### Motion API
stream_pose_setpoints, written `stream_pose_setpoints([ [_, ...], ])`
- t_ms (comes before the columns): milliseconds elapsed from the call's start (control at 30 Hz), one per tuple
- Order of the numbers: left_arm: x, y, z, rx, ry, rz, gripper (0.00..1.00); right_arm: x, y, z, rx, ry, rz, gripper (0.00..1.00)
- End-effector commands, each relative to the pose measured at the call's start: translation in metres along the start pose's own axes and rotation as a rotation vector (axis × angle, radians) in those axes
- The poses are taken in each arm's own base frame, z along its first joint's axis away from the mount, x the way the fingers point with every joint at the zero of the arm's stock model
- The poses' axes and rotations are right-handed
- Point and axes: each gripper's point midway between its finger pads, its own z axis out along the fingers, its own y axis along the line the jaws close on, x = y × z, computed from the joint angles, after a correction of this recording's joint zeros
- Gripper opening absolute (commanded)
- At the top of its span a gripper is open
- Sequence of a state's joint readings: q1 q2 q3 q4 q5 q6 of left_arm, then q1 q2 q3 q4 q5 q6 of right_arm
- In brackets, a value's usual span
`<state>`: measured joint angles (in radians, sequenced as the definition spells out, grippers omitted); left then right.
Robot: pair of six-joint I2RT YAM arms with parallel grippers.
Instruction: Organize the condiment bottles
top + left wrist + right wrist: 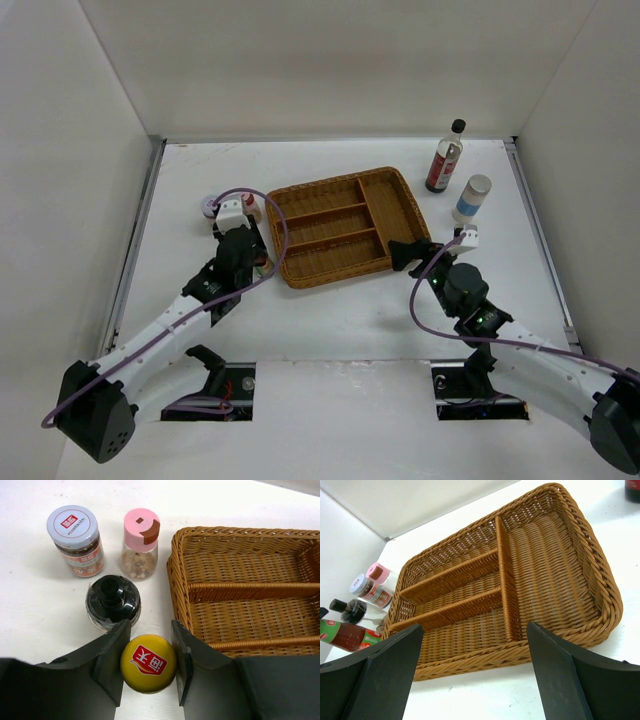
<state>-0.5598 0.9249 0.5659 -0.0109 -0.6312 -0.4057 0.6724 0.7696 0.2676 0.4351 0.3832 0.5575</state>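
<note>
The left end effector is clenched on the yellow-capped bottle, which stands upright with its long axis vertical, on the bench side of the tray's left wall. The tray lies directly to the bottle's right, so the carry probably means lifting it over that rim. The right end effector hangs released and holds nothing, across the tray from the bottle and farther from it.

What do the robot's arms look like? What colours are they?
The left arm and right arm have smooth white links joined by chunky black joints. A thin purple cable loops along each one. The left gripper and right gripper each have two flat, matte black fingers.
</note>
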Motion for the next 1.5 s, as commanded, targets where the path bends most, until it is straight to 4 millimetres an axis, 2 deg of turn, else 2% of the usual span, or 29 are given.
stream_pose_setpoints([
  [0,-0.047,-0.016,-0.010,0.026,-0.118,-0.058,0.19,-0.031,0.023,0.003,-0.062,-0.078,0.040,0.91],
  [100,-0.070,-0.028,-0.022,0.054,-0.173,-0.077,0.17,-0.032,0.023,0.003,-0.064,-0.082,0.042,0.91],
  [300,-0.133,-0.057,-0.046,0.114,-0.280,-0.073,0.15,-0.032,0.024,0.002,-0.067,-0.083,0.047,0.91],
  [400,-0.153,-0.071,-0.048,0.128,-0.316,-0.054,0.15,-0.031,0.022,0.002,-0.063,-0.082,0.048,0.91],
  [467,-0.162,-0.090,-0.047,0.162,-0.330,-0.054,0.15,-0.031,0.022,0.003,-0.061,-0.081,0.050,0.91],
  [633,-0.178,-0.123,-0.012,0.178,-0.373,-0.042,0.14,-0.030,0.022,0.003,-0.062,-0.077,0.049,0.91],
  [833,-0.194,-0.136,0.041,0.170,-0.391,-0.040,0.13,-0.033,0.025,0.001,-0.073,-0.085,0.054,0.92],
  [933,-0.195,-0.140,0.060,0.173,-0.388,-0.032,0.13,-0.030,0.024,0.002,-0.071,-0.076,0.056,0.92],
  [1133,-0.178,-0.145,0.096,0.185,-0.372,-0.013,0.13,-0.027,0.025,0.005,-0.076,-0.064,0.059,0.92],
  [1333,-0.143,-0.139,0.121,0.168,-0.334,0.010,0.13,-0.028,0.025,0.004,-0.078,-0.066,0.060,0.92],
  [1467,-0.112,-0.135,0.130,0.154,-0.298,0.032,0.19,-0.030,0.026,0.003,-0.082,-0.070,0.062,0.92],
])
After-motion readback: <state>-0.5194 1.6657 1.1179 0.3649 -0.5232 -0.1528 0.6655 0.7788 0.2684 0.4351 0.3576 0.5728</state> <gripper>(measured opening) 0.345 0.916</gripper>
